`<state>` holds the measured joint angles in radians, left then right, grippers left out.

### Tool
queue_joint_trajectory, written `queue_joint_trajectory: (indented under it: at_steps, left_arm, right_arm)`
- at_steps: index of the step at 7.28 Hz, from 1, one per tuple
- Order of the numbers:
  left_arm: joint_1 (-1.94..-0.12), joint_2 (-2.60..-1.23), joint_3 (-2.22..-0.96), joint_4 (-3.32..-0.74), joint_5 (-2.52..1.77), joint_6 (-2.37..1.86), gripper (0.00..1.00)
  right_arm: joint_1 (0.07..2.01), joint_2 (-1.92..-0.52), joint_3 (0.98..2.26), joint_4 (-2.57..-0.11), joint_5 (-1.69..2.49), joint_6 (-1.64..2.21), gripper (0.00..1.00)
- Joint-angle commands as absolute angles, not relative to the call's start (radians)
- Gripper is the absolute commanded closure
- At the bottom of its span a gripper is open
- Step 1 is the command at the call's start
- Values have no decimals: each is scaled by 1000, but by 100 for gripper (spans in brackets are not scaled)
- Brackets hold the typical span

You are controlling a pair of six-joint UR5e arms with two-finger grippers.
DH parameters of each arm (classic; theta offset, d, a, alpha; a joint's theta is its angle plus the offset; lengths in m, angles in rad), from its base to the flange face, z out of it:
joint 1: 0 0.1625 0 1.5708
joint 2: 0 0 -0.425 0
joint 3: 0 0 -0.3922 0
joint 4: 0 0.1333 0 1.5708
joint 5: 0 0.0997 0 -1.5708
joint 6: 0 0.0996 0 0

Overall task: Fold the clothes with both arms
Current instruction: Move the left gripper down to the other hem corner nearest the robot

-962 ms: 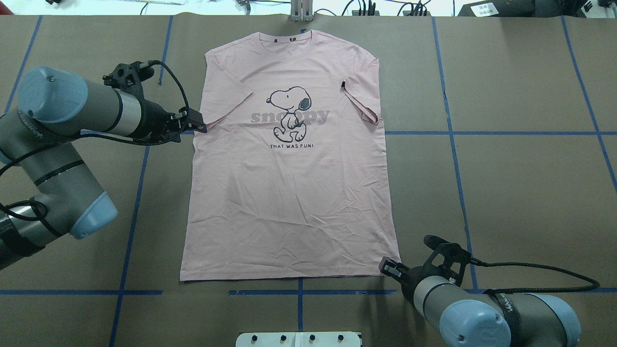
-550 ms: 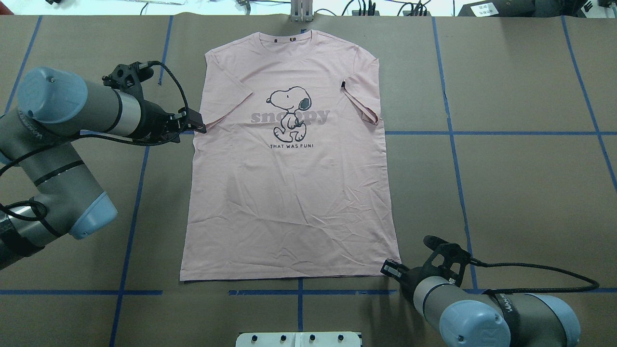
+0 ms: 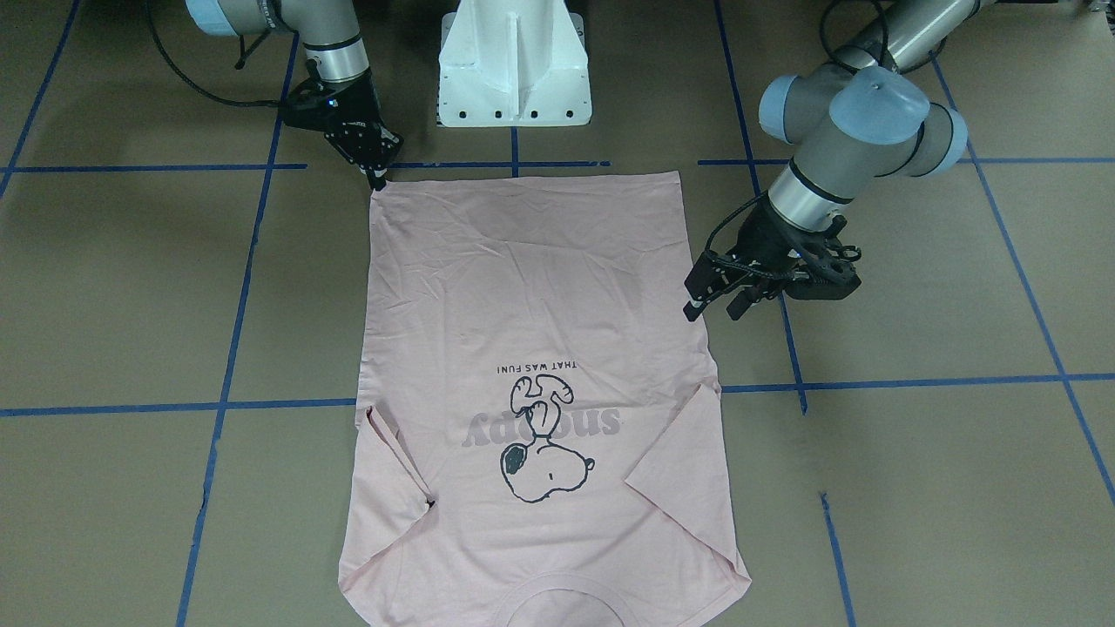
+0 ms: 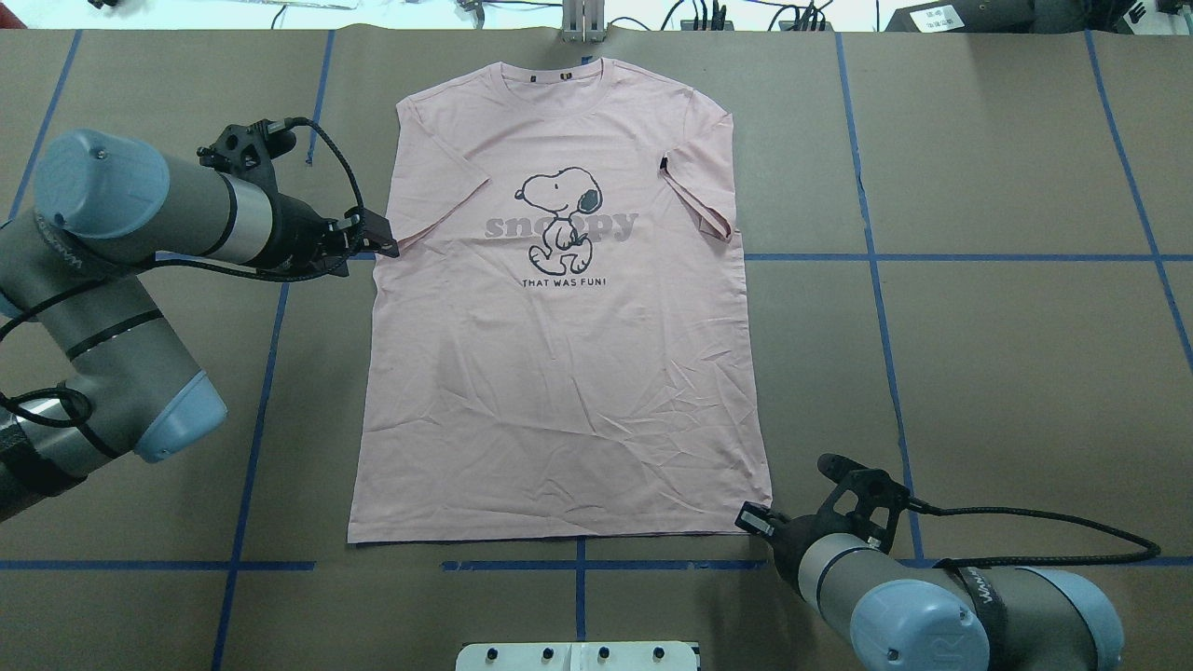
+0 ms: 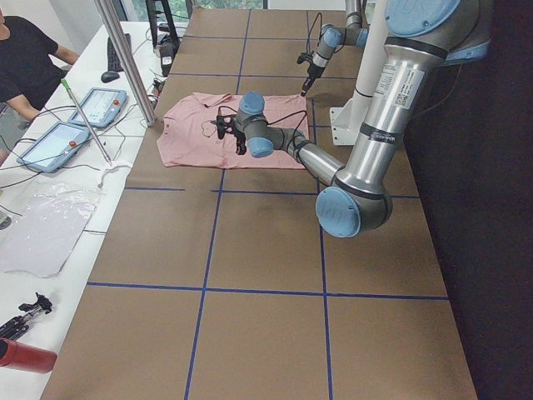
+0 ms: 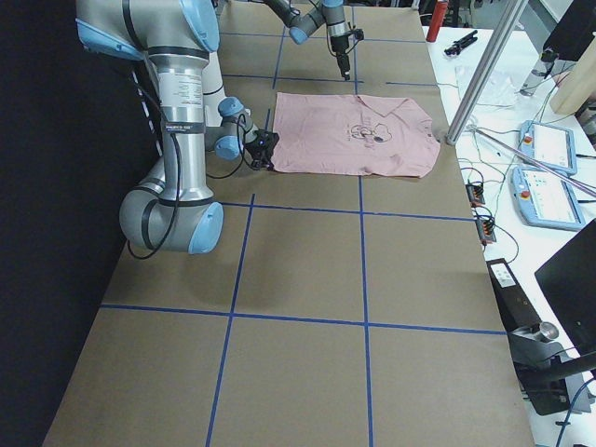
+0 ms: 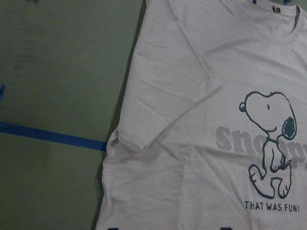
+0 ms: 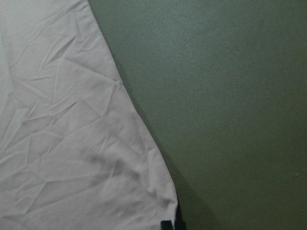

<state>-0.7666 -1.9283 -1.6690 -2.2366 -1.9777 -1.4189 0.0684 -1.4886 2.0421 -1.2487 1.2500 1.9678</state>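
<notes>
Nearest the pedestal (image 3: 514,70) lies the hem of the shirt (image 4: 559,391). The shirt is spread flat and print-up on the table (image 4: 979,373), with its collar at the end farthest from the pedestal. The right gripper (image 3: 377,177) sits low at the hem corner on the pedestal's right. Its jaws are drawn narrow on the tip of the cloth, which puckers a little toward them — a pinch by the look of it, taken at the corner where the cloth is easiest to peel up. Farther out from the pedestal, on its left, the left gripper (image 3: 714,306) hovers with jaws wide over the shirt's side edge, just hem-ward of the sleeve (image 7: 163,120). It holds nothing, and its spread suits coming down astride that edge. Both sleeves lie turned in over the chest, so the body makes a plain rectangle — likely why the arms go for its edges. The fold itself appears not yet begun.
</notes>
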Motion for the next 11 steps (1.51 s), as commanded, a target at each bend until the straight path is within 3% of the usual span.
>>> queue_joint_trajectory:
  at_steps: [1,6,7,9,11]
  left_arm:
    - [-765,-1911,-1692,-2237,-1985,-1451,23]
    - [-747,-1919,-1732,-2243,-1973,-1491,23]
    - [-746,-1875,-1767,-2235,-1973,-1490,21]
    - [-729,-1650,-1933,-2229,-1967,-1480,21]
    - [-581,-1589,-1977,-2144,-1892,-1575,21]
  right_arm:
    - [68,-1483,2046,-1247,1253,1965,100]
    - [90,-1534,2172,-1293,1252,1967,100]
    - [89,-1531,2177,-1295,1250,1968,100]
    - [90,-1529,2175,-1296,1252,1967,100]
    - [89,-1522,2174,-1298,1252,1965,100]
